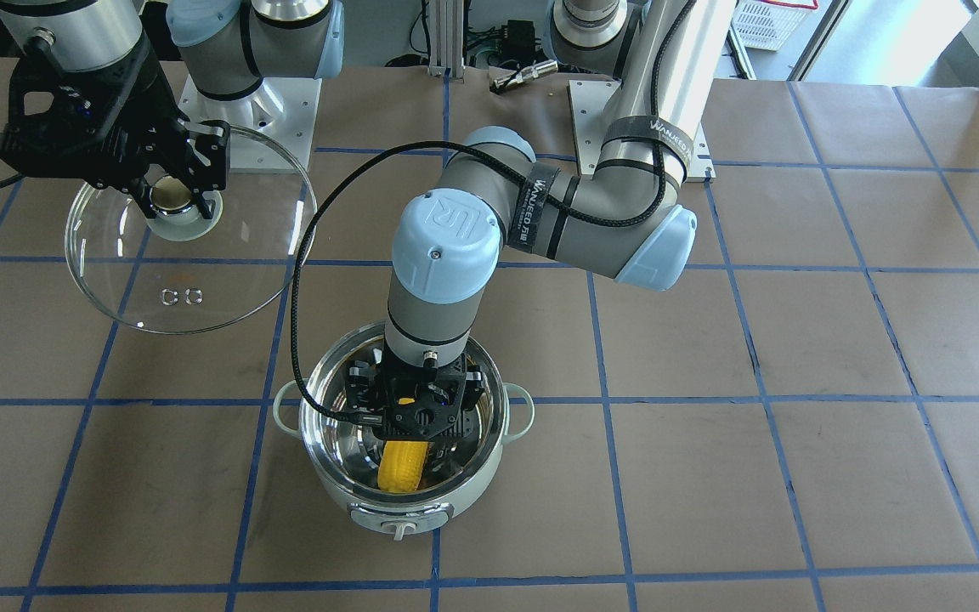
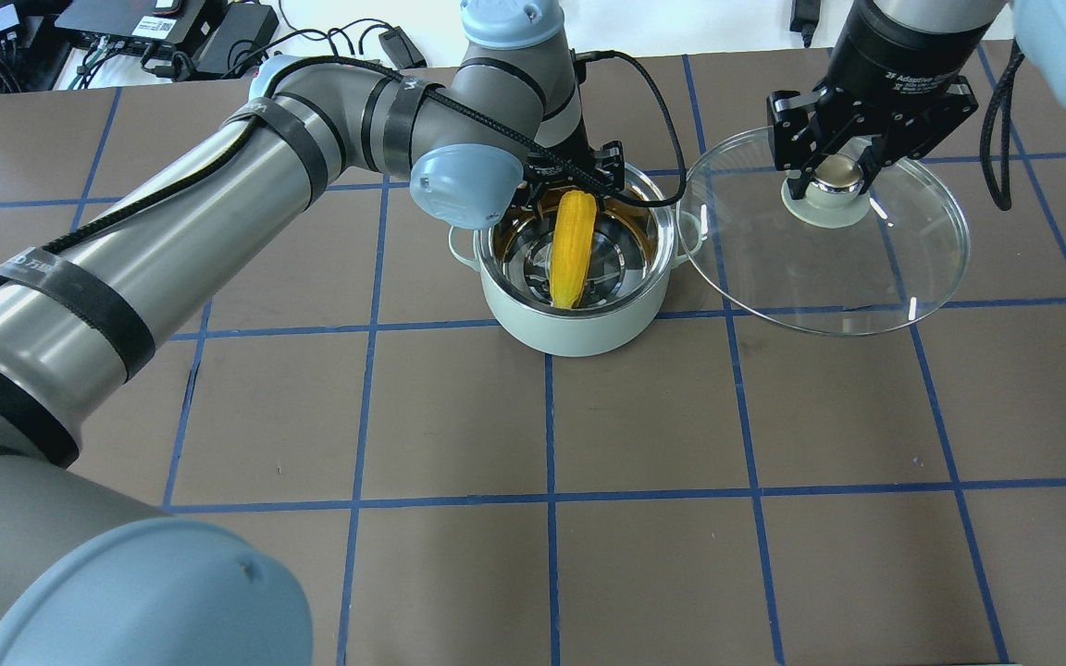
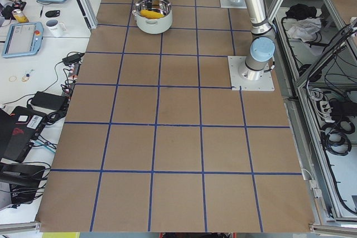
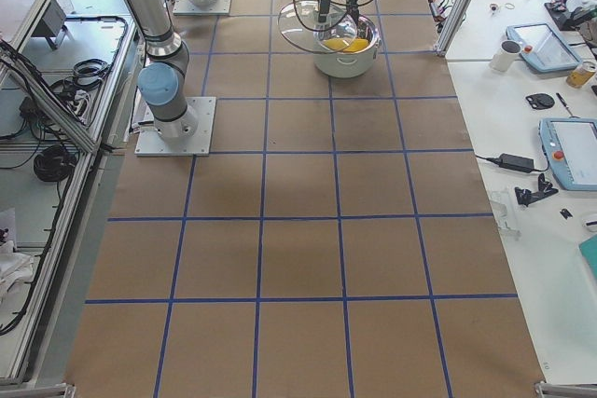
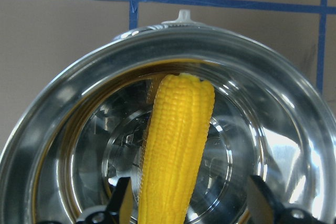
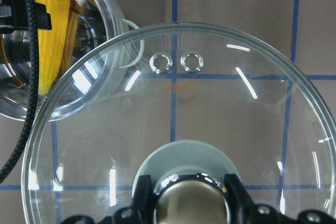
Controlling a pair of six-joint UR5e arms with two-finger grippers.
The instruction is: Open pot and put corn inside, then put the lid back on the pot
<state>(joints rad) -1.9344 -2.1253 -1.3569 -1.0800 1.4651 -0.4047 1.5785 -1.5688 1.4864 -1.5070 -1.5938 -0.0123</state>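
Note:
The pale mint pot (image 2: 579, 333) stands open mid-table, its knob (image 1: 398, 529) facing away from me. The yellow corn (image 2: 573, 250) lies tilted inside on the steel bottom, its thick end near the knob-side wall (image 5: 181, 85). My left gripper (image 1: 411, 416) is inside the pot's rim over the corn. In the left wrist view its fingers (image 5: 123, 200) stand much wider than the corn (image 5: 176, 150), so it is open. My right gripper (image 2: 834, 176) is shut on the knob of the glass lid (image 2: 829, 277), held level in the air to the pot's right.
The lid's edge (image 6: 126, 40) overlaps the pot's right loop handle (image 2: 692, 231) seen from above. The left arm's black cable (image 1: 311, 255) hangs over the pot's side. Both arm bases (image 1: 251, 102) stand on the brown, blue-taped table. Desks with tablets (image 4: 569, 151) lie beyond the table's edge.

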